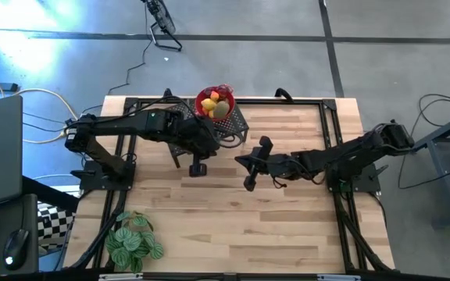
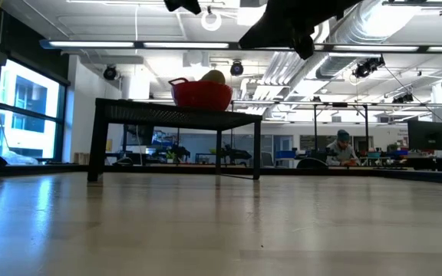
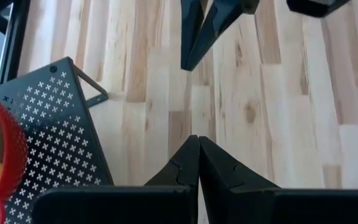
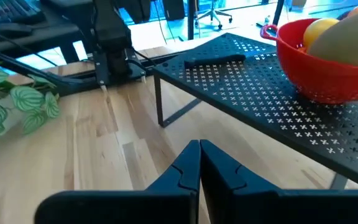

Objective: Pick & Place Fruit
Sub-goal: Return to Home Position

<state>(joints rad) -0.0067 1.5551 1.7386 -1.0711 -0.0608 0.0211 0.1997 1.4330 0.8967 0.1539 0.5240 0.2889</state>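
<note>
Beside one shelf [image 4: 253, 93] — left gripper [image 3: 199, 138], right gripper [image 4: 199, 143]; one bowl [image 4: 328, 71] of fruit [image 4: 353, 31]

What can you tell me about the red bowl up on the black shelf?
The red bowl is round and shiny, with a small loop handle at its rim. It stands upright on top of the black shelf with little holes, near the table's far edge. Yellow and greenish fruit is heaped inside, poking above the rim.

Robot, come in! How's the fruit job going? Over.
Left tool, right tool shut, empty, over table. Fruit in red strainer bowl on shelf. Knife there too.
</note>
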